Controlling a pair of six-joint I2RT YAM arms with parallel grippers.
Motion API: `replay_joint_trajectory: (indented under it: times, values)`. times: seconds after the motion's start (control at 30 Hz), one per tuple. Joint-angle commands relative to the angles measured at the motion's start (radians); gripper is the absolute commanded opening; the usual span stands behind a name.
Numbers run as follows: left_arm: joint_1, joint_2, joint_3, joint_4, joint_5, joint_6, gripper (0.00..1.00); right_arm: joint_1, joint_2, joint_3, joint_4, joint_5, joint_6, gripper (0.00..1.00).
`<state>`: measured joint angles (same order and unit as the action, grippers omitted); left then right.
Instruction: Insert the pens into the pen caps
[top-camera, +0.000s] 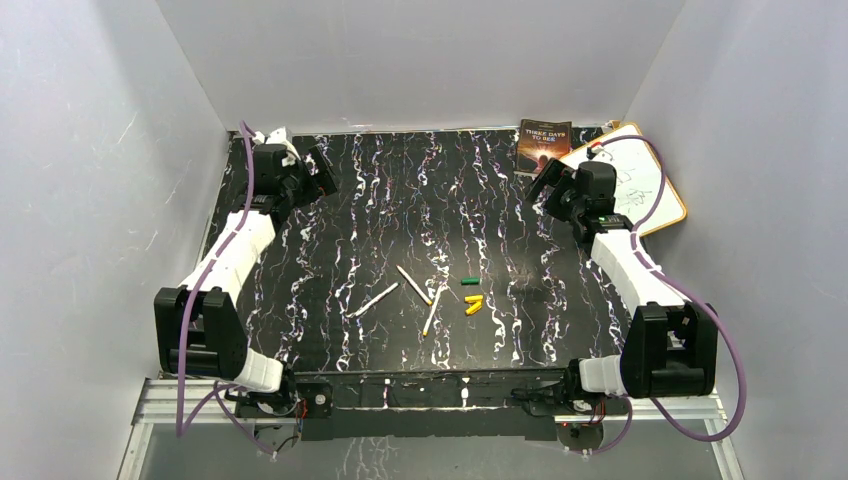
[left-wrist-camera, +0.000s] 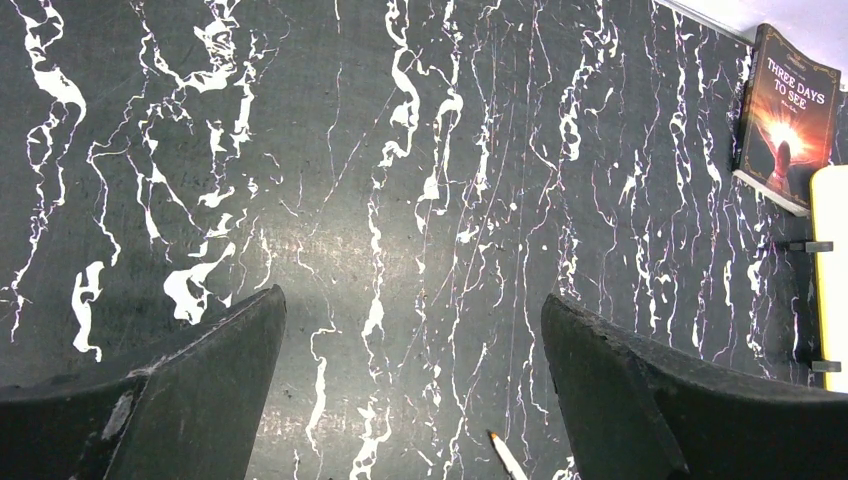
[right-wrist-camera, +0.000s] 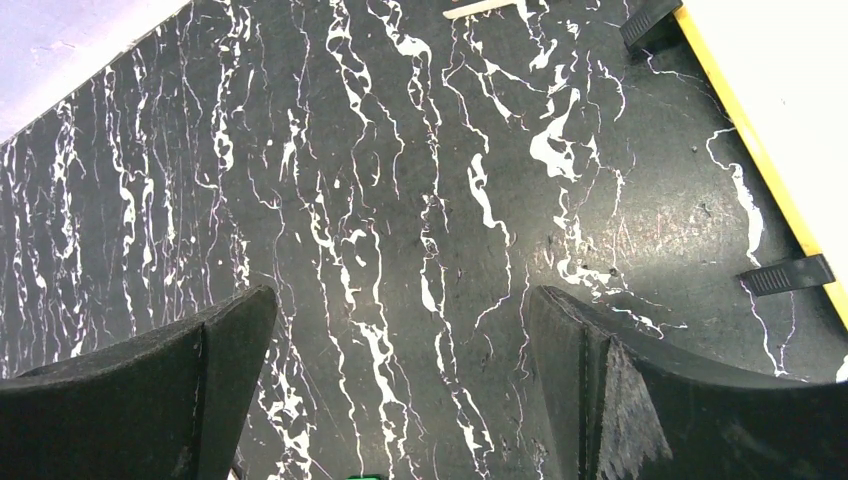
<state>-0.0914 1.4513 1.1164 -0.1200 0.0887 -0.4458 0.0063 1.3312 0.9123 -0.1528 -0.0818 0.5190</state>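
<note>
Three whitish pens lie loosely fanned on the black marbled table, near its front middle. Just right of them are the pen caps: a green one and two yellow-orange ones. My left gripper hangs open at the back left, far from them; its wrist view shows the left gripper empty, with one pen tip at the bottom edge. My right gripper is open at the back right; the right gripper holds nothing, and the green cap peeks in below.
A dark book leans against the wall at the back right corner. Beside it a yellow-framed whiteboard rests partly off the table's right edge. Grey walls close in the left, back and right sides.
</note>
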Motion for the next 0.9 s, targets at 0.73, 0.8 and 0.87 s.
replay_joint_trajectory:
  times: [0.73, 0.8, 0.87]
  values:
    - [-0.209, -0.040, -0.014, -0.118, -0.071, 0.058, 0.71, 0.299, -0.055, 0.052, -0.021, 0.059, -0.088, 0.59]
    - [-0.214, -0.046, -0.036, -0.124, -0.085, 0.059, 0.71, 0.473, -0.059, 0.079, -0.072, 0.237, -0.140, 0.65]
    - [-0.214, -0.050, -0.040, -0.140, -0.113, 0.072, 0.71, 0.623, -0.076, 0.078, -0.084, 0.394, -0.179, 0.67]
